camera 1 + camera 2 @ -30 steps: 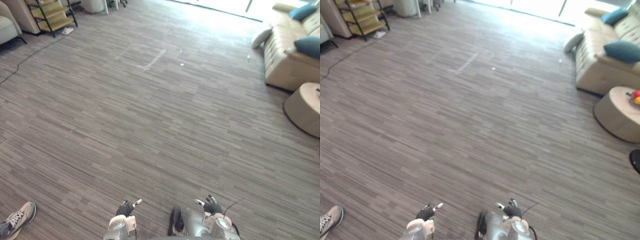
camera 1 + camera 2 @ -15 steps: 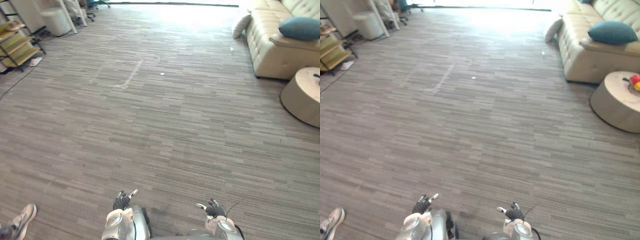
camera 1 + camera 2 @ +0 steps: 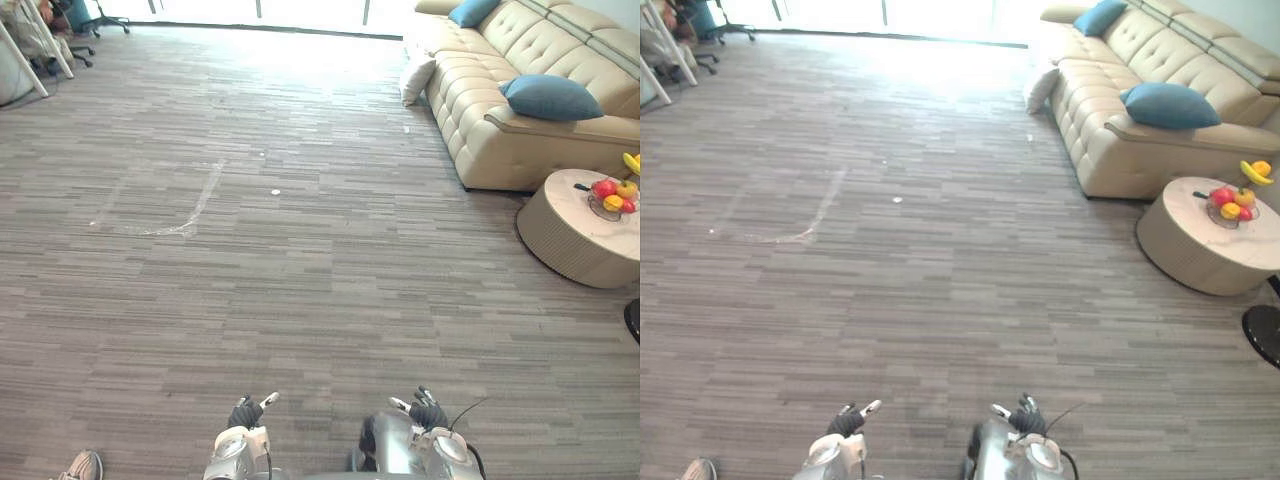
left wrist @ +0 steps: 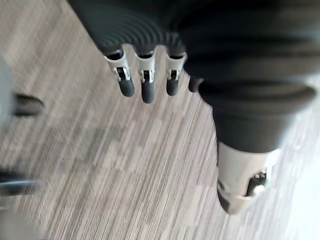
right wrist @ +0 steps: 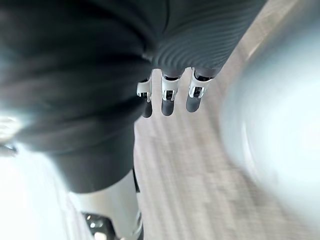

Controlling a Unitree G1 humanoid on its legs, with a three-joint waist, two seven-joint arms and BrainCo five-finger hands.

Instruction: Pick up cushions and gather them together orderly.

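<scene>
A person's shoe [image 3: 82, 465] lies on the floor [image 3: 300, 250] at lower left; my left hand [image 3: 250, 412] and right hand [image 3: 425, 410] hang low; the wrist views add the detail: left fingers [image 4: 147, 87] and right fingers [image 5: 167, 97] straight, loose, holding nothing; far right, a white cushion [image 3: 417, 78] leans against the sofa [image 3: 480, 150]; a near blue cushion [image 3: 550, 97] and a far blue cushion [image 3: 470, 12] lie on it; the right eye view gives the whole banana [image 3: 1255, 171] on the round tabletop [image 3: 1185, 205].

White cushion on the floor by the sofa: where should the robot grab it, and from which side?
Probably its upper edge, coming from the open floor. The white cushion leans upright against the front of the sofa, so the sofa blocks its back while the top and front are free. It looks soft, so a pinch should hold.
</scene>
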